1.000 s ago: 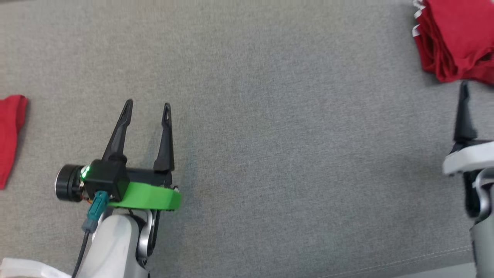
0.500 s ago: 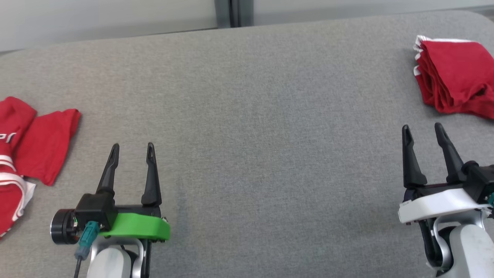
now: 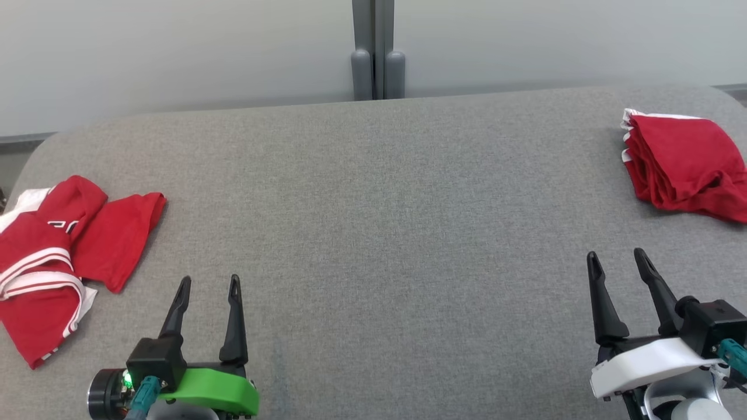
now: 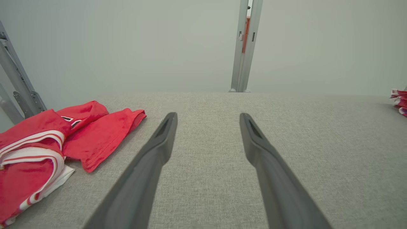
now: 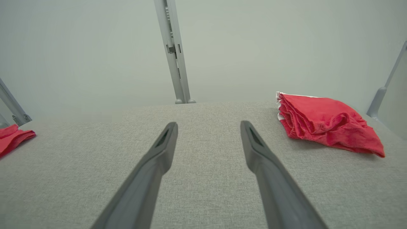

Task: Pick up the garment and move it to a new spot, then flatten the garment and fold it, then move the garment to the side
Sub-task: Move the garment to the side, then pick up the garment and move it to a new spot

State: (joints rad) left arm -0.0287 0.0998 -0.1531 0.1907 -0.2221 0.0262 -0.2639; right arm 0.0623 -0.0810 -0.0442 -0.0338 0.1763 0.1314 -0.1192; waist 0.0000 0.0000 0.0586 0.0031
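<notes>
A crumpled red garment with white stripes (image 3: pixel 52 256) lies at the left edge of the grey table (image 3: pixel 373 233); it also shows at the left of the left wrist view as the crumpled garment (image 4: pixel 47 146). My left gripper (image 3: pixel 209 284) stands open near the front edge, just right of it and apart from it, nothing between its fingers. My right gripper (image 3: pixel 617 258) is open too, at the front right, empty. In the wrist views the left gripper (image 4: pixel 208 116) and the right gripper (image 5: pixel 208 124) both hover over bare cloth.
A folded stack of red garments (image 3: pixel 683 163) sits at the far right of the table, seen as the red stack (image 5: pixel 327 122) in the right wrist view. Behind the table stands a pale wall with a grey post (image 3: pixel 376 49).
The head camera has tilted up, so the table's far edge and the wall came into view. Both grippers stay open; the right one now shows fully.
</notes>
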